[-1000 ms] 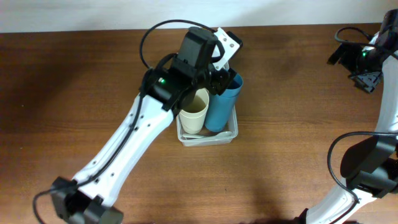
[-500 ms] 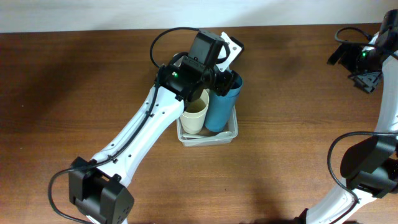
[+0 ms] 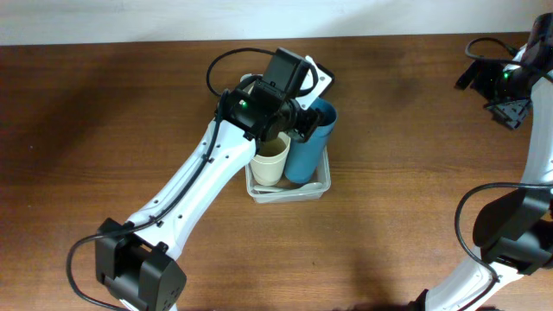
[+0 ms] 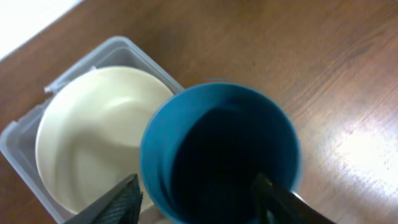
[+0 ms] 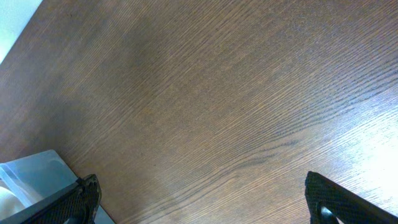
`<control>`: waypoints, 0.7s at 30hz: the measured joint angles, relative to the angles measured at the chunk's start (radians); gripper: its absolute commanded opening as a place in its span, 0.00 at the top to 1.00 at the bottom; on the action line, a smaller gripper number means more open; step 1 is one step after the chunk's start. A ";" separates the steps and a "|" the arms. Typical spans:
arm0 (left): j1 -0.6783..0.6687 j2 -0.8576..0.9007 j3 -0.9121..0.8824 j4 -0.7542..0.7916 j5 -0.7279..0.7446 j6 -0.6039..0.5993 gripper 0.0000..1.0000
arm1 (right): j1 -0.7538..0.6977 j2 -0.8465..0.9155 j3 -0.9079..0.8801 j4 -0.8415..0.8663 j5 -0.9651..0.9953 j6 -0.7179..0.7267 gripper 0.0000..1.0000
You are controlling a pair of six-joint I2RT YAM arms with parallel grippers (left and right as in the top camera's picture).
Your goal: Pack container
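Inside the clear rectangular plastic container (image 3: 318, 185) on the wooden worktop (image 3: 415, 225): tall blue plastic cup (image 3: 307, 147), cream cup (image 3: 270, 160) | left fingers (image 4: 127, 200) spread astride blue cup's rim | right fingers (image 5: 84, 196) spread, well right of container | risk: lopsided pinch tips cup out

The left arm (image 3: 199, 186) reaches diagonally forward, its left gripper (image 4: 199, 202) pointing down with jaws partly apart, while the right arm (image 3: 540, 164) stands folded at the right edge, right gripper (image 5: 205, 199) spread wide.

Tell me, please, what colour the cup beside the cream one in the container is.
The cup is blue; the left wrist view shows it best.
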 measured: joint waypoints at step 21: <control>0.000 -0.170 0.000 -0.069 -0.042 0.001 0.47 | 0.000 0.000 0.000 0.000 0.000 0.000 0.01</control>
